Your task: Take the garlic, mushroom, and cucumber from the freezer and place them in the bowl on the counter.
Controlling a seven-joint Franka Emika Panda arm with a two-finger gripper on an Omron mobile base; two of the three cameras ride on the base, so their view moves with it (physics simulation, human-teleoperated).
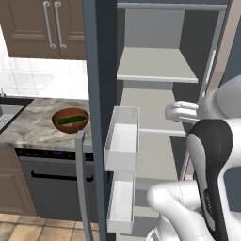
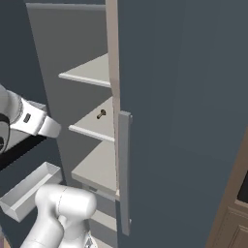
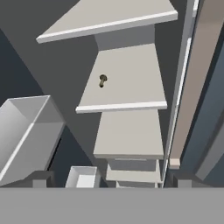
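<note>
Grey-white jaws stand spread wide with nothing between them; their dark tips rise at the bottom of the hand view, aimed into the open freezer (image 1: 101,94). Beyond them, on a light grey middle shelf (image 3: 127,83), sits the mushroom (image 3: 102,80), a small tan lump alone on the bare board, well apart from the tips. The right base view shows the same mushroom (image 2: 100,114) on its shelf, past the white hand. White door bins (image 1: 122,139) hang to the side. Out on the marbled counter (image 1: 33,124) the wooden bowl (image 1: 70,120) already holds the dark green cucumber (image 1: 71,120). No garlic can be made out.

By my reading, the step in hand is the reach for the mushroom. The next move calls for carrying the hand deeper over that shelf, lowering the released jaws astride the lump, and closing gently, since it is small and round.

No brand, label or writing can be read anywhere.
</note>
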